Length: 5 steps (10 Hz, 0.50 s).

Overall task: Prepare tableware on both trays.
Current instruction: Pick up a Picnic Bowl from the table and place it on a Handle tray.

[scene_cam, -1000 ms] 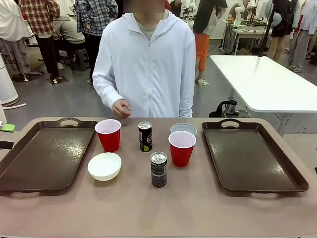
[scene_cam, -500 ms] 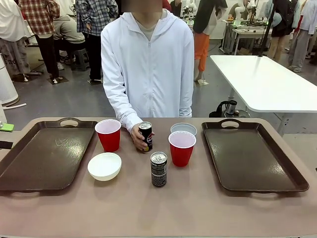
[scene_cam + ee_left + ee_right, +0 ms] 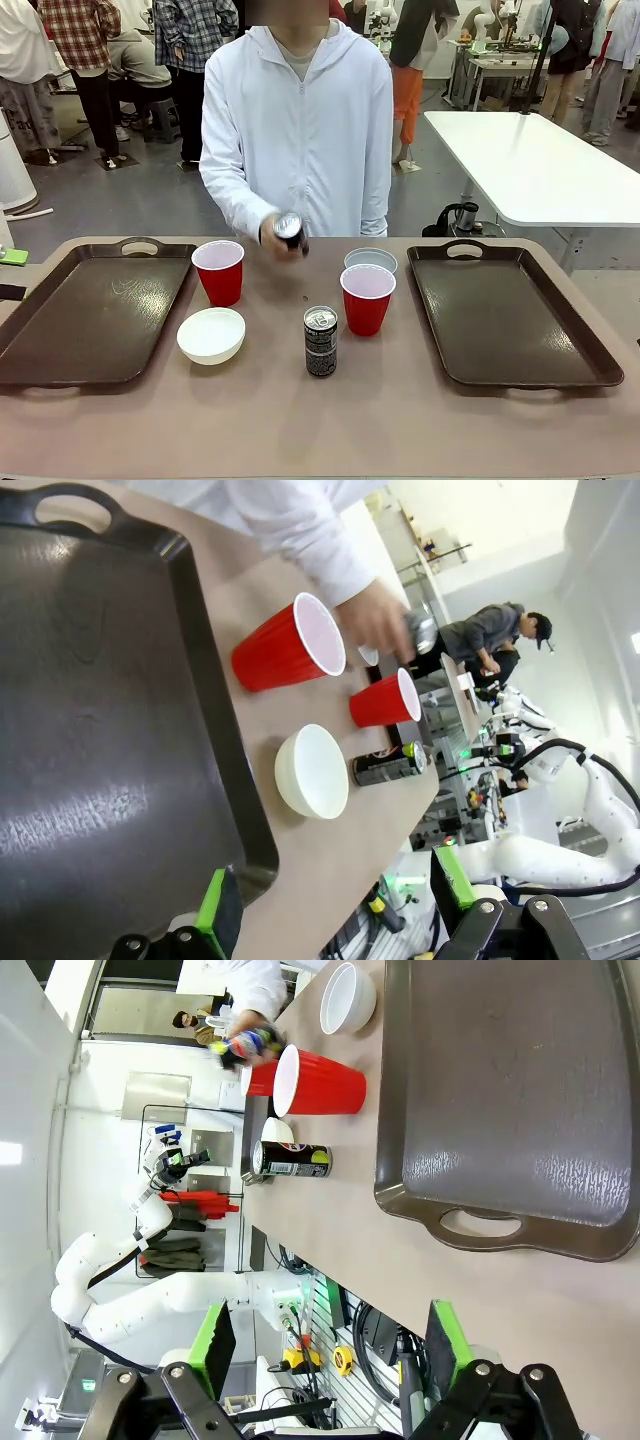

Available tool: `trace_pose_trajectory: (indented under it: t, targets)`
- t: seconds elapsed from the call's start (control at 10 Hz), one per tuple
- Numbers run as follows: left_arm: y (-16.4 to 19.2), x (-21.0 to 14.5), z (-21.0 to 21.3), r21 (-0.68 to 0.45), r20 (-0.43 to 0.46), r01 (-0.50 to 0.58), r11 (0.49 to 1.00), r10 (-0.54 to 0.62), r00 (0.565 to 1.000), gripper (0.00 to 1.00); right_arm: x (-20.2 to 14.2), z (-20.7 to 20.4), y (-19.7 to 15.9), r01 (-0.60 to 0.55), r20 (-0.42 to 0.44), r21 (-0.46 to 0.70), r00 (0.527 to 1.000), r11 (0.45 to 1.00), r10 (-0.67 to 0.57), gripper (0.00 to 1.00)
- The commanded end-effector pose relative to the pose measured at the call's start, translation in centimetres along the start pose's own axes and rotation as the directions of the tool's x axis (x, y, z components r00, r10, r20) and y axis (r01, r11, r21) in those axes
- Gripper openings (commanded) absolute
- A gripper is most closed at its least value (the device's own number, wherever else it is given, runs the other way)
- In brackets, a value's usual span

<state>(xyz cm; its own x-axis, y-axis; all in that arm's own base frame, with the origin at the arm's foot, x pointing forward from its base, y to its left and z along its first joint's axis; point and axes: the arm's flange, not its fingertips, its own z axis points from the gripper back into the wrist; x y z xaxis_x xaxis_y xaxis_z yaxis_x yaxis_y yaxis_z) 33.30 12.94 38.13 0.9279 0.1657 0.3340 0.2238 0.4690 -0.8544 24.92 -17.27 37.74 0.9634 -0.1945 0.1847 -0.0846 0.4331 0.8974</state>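
Front: person's hand is closed round the raised can, behind the standing can. Left cup, near bowl and left tray are to its left. Right cup, far bowl and right tray are to its right.
L wrist: left gripper is spread wide, holds nothing.
R wrist: right gripper is spread wide, holds nothing.

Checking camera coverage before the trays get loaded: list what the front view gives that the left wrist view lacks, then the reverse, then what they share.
Front view adds: the whole right tray, with nothing on it. Left wrist view adds: a fuller view of the left gripper, open, by a corner of the left tray. Shared: the left tray, the left red cup, the right red cup, the near bowl, the standing can, and the person's hand holding the other can above the table.
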Motion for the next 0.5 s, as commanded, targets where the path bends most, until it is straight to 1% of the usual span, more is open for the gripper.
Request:
trace_pose_trajectory:
  t: [0.0,0.1,0.3,0.4]
  targets:
    - [0.1,0.1,0.1,-0.018,0.022,-0.007,1.000,0.008,1.000,1.00,-0.1,0.1,-0.1,0.002,0.005,0.011,1.000,1.000,-0.002,1.00]
    - [0.0,0.0,0.0,0.000,0.000,0.000,1.000,0.000,1.000,1.00,-0.1,0.1,-0.1,0.002,0.005,0.011,1.000,1.000,-0.002,1.00]
    - [-2.0,0.3,-0.7,0.041,0.003,0.000,0.999,0.000,1.000,1.00,0.0,0.0,0.0,0.000,0.000,0.000,1.000,1.000,0.000,1.00]
    - [-0.2,0.1,-0.1,0.003,-0.005,0.007,1.000,-0.007,1.000,1.00,-0.6,-0.5,3.5,-0.057,-0.040,-0.070,0.998,0.996,0.054,1.00]
